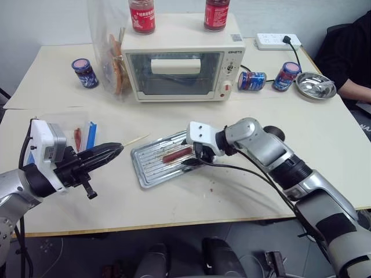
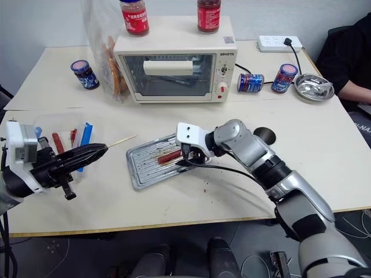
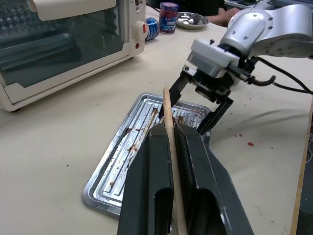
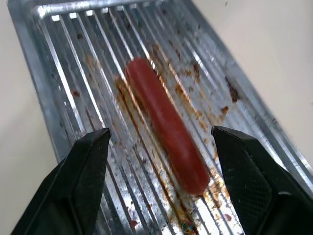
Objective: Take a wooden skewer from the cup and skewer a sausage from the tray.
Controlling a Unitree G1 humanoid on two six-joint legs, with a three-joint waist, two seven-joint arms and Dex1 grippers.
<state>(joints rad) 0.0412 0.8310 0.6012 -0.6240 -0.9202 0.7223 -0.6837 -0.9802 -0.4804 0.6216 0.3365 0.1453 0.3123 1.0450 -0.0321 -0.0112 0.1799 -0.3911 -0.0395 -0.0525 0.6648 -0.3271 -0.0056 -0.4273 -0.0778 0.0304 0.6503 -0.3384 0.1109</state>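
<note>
Already done: wooden skewer [image 1: 132, 140] taken, clenched in left gripper [image 1: 110, 152], tip aimed toward tray [image 1: 146, 171]. Sausage [image 4: 166, 125] lies unpierced on ribbed tray floor. Right gripper [image 4: 164, 183] released, jaws spread wide, straddling sausage from above, not touching. Left to do: grasp or steady sausage, bring skewer over, push through.

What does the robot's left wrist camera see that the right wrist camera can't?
The left wrist view has the left tool shut on the wooden skewer, plus the toaster oven and the whole right tool hanging open above the tray. The right wrist view has the sausage close up, lying between that tool's two black fingers. Both have the ribbed, sauce-smeared tray.
</note>
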